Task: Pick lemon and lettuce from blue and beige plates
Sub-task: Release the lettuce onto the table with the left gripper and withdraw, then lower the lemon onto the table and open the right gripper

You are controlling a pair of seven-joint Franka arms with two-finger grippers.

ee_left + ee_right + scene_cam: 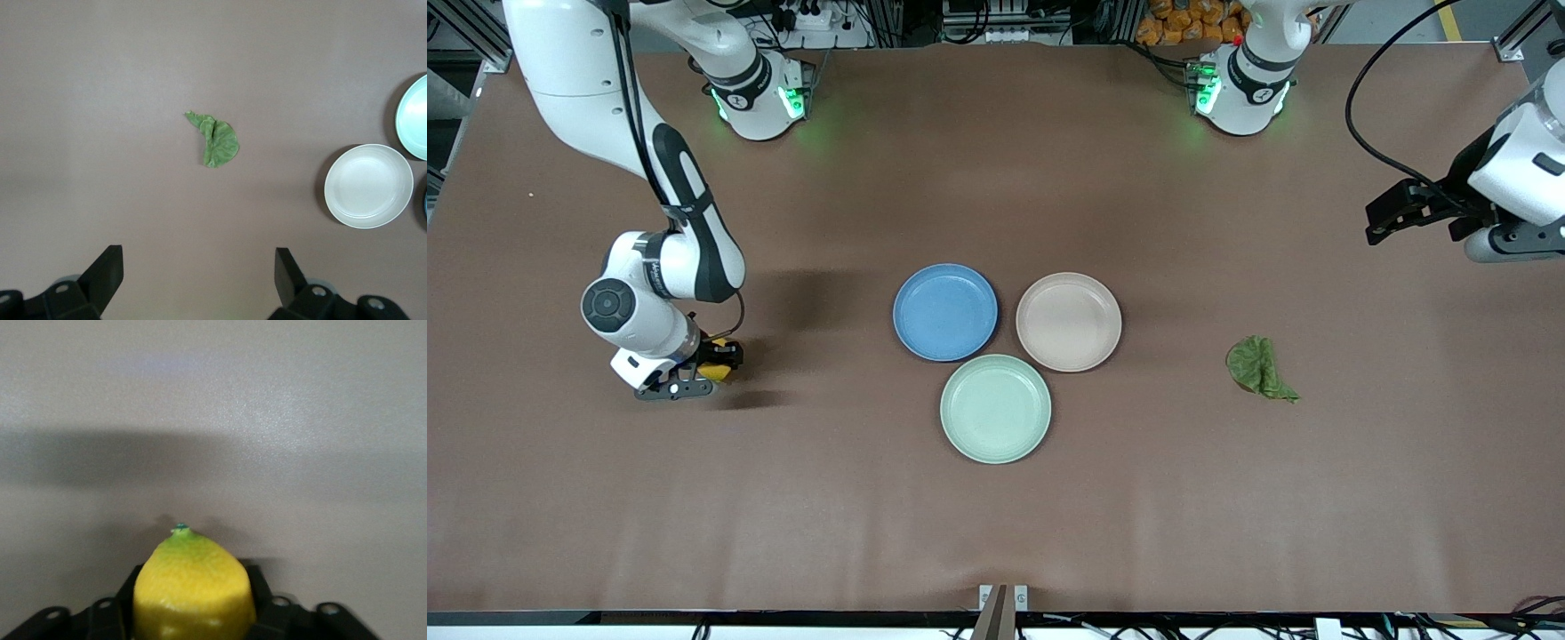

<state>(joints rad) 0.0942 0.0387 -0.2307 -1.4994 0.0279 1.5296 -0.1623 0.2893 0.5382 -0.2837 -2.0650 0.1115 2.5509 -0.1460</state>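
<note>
The yellow lemon [716, 369] is between the fingers of my right gripper [713, 363], which is opening around it low over the table near the right arm's end; it fills the right wrist view [193, 587]. The lettuce [1258, 366] lies on the bare table toward the left arm's end, apart from the plates, and shows in the left wrist view [217, 139]. My left gripper [1376, 222] is open and empty, up in the air over the table's edge at the left arm's end, with its fingertips wide apart [199, 273]. The blue plate [945, 311] and beige plate [1068, 321] are empty.
An empty mint-green plate [995, 408] touches both plates, nearer the front camera. The left wrist view shows the beige plate [368, 185] and part of the mint plate [415, 117]. The brown table [1227, 498] is bare around them.
</note>
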